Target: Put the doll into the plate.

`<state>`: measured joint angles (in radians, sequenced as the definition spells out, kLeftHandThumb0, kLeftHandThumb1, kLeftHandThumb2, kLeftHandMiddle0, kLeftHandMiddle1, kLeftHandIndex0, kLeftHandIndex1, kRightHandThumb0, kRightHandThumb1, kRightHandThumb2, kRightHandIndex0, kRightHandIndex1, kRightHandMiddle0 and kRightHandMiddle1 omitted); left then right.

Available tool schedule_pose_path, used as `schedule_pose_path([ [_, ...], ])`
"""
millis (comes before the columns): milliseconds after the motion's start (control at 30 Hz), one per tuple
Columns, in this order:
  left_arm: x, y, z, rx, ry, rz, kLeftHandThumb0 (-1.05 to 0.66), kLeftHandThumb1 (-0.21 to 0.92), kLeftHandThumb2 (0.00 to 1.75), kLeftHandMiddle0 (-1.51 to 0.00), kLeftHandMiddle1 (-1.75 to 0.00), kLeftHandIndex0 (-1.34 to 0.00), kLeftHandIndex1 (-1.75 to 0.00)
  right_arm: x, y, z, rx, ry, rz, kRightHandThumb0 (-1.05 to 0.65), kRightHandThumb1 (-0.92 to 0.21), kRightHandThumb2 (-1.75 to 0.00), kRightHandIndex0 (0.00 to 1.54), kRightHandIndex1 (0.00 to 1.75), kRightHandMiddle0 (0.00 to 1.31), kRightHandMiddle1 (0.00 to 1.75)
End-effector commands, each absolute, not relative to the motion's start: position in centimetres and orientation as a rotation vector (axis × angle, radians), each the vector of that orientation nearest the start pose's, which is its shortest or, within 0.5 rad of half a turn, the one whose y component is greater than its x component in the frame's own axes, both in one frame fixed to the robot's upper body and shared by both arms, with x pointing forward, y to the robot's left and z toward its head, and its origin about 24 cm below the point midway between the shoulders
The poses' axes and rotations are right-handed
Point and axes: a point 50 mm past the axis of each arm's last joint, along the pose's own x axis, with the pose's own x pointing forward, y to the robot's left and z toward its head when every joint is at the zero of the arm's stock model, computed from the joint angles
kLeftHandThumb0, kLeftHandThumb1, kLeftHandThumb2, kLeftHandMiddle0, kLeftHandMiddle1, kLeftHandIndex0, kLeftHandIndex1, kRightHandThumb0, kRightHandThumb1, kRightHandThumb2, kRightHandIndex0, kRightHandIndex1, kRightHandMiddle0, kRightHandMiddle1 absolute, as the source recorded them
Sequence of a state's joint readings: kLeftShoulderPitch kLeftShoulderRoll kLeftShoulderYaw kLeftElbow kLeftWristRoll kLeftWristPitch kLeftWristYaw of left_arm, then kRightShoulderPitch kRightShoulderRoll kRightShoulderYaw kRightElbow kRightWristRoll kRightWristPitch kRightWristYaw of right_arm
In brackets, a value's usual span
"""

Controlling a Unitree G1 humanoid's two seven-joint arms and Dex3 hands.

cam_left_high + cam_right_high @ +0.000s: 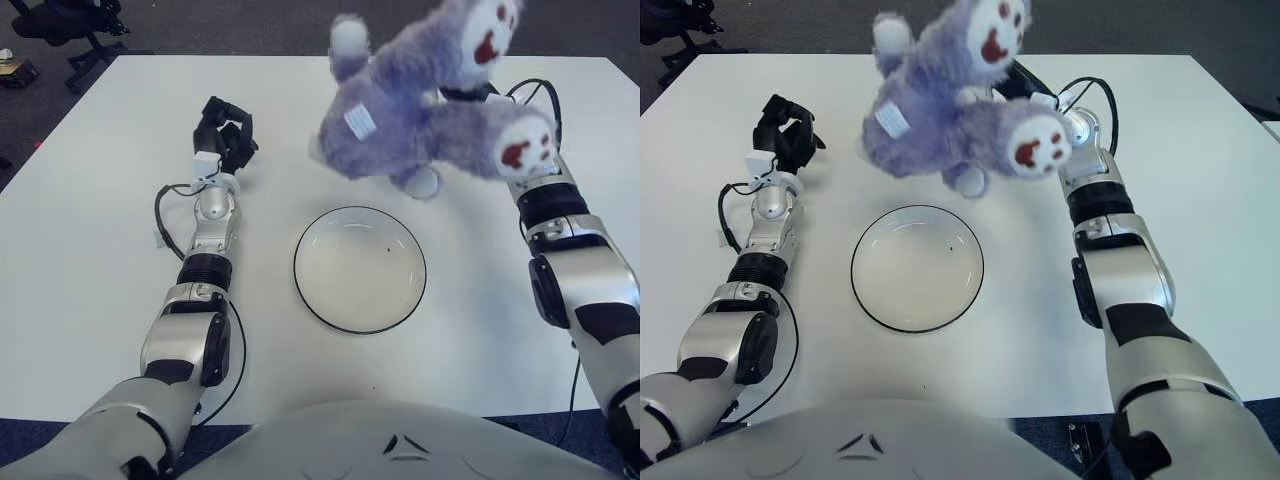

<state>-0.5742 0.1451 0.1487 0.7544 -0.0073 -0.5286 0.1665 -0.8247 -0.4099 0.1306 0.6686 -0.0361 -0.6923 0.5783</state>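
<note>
The doll (420, 120) is a shaggy purple plush with white paws and soles marked in dark red, and a white tag on its body. It hangs in the air above the far half of the white worktop (80, 260), beyond the plate (360, 269) and a little to its right, clear of the surface. The right hand (1025, 85) holds it from behind; its fingers are mostly hidden by the fur, closed on the plush. The plate is white with a dark rim, empty, in the middle of the worktop. The left hand (224, 135) shows left of the plate, well apart, fingers curled and holding nothing. Bare worktop surrounds the plate on every side; the far edge lies just beyond the doll
</note>
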Motion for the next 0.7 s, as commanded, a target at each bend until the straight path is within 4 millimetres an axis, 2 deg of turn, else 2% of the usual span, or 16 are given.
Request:
schedule_pose_path([
  [0, 34.5, 18.9, 8.7, 0.084, -0.337, 0.190, -0.29, 0.92, 0.43, -0.82, -1.75, -0.51, -1.75, 34.8, -14.6, 20.0, -0.684, -0.706, 0.733, 0.42, -0.46, -1.12, 0.49, 1.75, 0.60, 1.75],
  [100, 34.5, 18.9, 8.7, 0.085, -0.336, 0.187, -0.28, 0.92, 0.42, -0.82, -1.75, -0.51, -1.75, 34.1, -14.6, 19.8, -0.694, -0.733, 0.757, 0.42, -0.46, -1.12, 0.49, 1.75, 0.62, 1.75],
  [133, 34.5, 18.9, 8.7, 0.086, -0.336, 0.186, -0.28, 0.92, 0.42, -0.82, -1.75, -0.51, -1.75, 34.0, -14.7, 19.8, -0.696, -0.737, 0.761, 0.34, -0.48, -1.04, 0.56, 1.75, 0.63, 1.75],
  [200, 34.5, 18.9, 8.7, 0.086, -0.336, 0.184, -0.28, 0.92, 0.41, -0.83, -1.75, -0.51, -1.75, 33.7, -14.7, 19.7, -0.705, -0.748, 0.769, 0.14, -0.60, -0.70, 0.75, 1.75, 0.66, 1.75],
  [233, 34.5, 18.9, 8.7, 0.086, -0.336, 0.184, -0.28, 0.92, 0.41, -0.83, -1.75, -0.51, -1.75, 33.6, -14.8, 19.7, -0.706, -0.750, 0.771, 0.09, -0.64, -0.60, 0.80, 1.75, 0.67, 1.75],
  [333, 34.5, 18.9, 8.7, 0.088, -0.336, 0.181, -0.28, 0.92, 0.41, -0.83, -1.75, -0.50, -1.75, 32.9, -14.9, 19.5, -0.710, -0.764, 0.779, 0.02, -0.70, -0.44, 0.85, 1.75, 0.68, 1.75],
  [433, 34.5, 18.9, 8.6, 0.089, -0.337, 0.177, -0.28, 0.92, 0.41, -0.84, -1.75, -0.50, -1.75, 32.1, -15.0, 19.3, -0.713, -0.769, 0.792, -0.02, -0.76, -0.33, 0.87, 1.75, 0.69, 1.75],
  [533, 34.5, 18.9, 8.6, 0.091, -0.338, 0.173, -0.33, 0.88, 0.51, -0.82, -1.75, -0.34, -1.73, 31.7, -15.0, 19.3, -0.715, -0.763, 0.809, -0.04, -0.80, -0.26, 0.88, 1.75, 0.68, 1.75],
  [667, 34.4, 18.9, 8.6, 0.091, -0.339, 0.168, -0.35, 0.86, 0.55, -0.82, -1.75, -0.30, -1.71, 31.3, -15.1, 19.1, -0.743, -0.758, 0.831, -0.05, -0.83, -0.23, 0.88, 1.75, 0.68, 1.75],
])
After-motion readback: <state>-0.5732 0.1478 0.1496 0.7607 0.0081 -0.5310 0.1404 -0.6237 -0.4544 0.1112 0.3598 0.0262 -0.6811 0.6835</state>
